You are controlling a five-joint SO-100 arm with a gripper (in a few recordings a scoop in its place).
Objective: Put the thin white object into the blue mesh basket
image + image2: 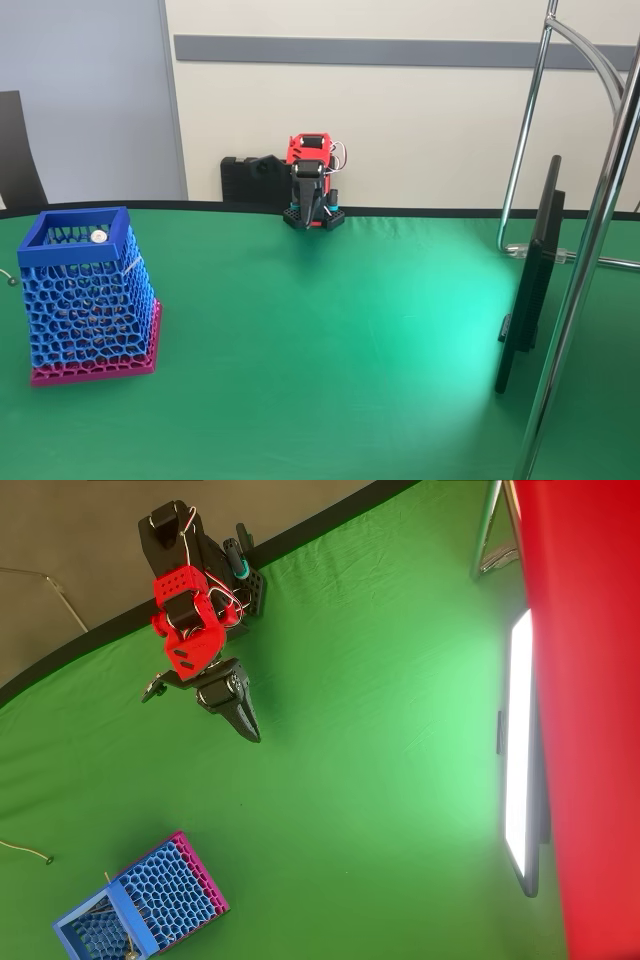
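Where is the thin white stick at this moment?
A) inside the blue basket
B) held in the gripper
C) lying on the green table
A: in the fixed view its round white knob shows just under the rim of the blue basket, while the gripper is far from it, folded near the arm's base.

— Is any writing showing on the arm (pixel 312 180), the basket (pixel 88 300) or the screen (pixel 520 750)?
— No. Nothing readable is showing in either view: no label, brand, number or sign, neither near the fingers (pixel 245 720) nor farther off.
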